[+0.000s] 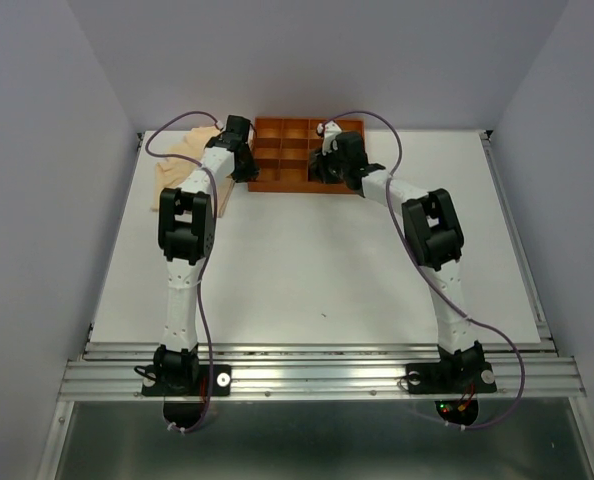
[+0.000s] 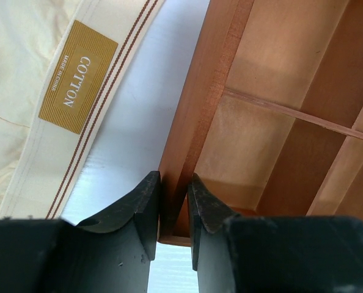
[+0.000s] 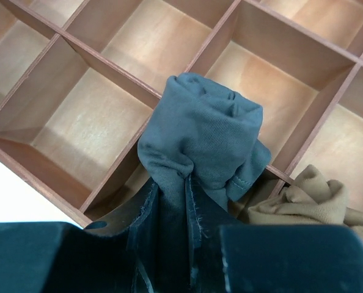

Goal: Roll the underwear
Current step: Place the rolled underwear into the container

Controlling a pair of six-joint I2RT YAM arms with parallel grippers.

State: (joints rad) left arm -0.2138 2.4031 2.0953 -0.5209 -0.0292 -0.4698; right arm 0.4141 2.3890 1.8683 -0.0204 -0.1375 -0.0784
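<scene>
As the right claw (image 3: 172, 201) is squeezing grey underwear (image 3: 200, 128), the left claw (image 2: 174, 195) is pinching the tray (image 2: 200, 110). Tan underwear (image 3: 316, 195) is lying inside.

Slate-grey underwear (image 3: 200, 134), tan underwear (image 3: 310, 195), cream waistband (image 2: 50, 159) with brown stripes, gold label (image 2: 77, 76), orange-brown tray (image 2: 200, 104)

Tray (image 1: 282, 135) at far edge of table (image 1: 317, 270), flat underwear (image 1: 177, 165) just left of it, left gripper (image 2: 174, 183) astride tray's left wall, rolled underwear (image 3: 203, 134) over tray compartments, second roll (image 3: 310, 195) inside one
</scene>
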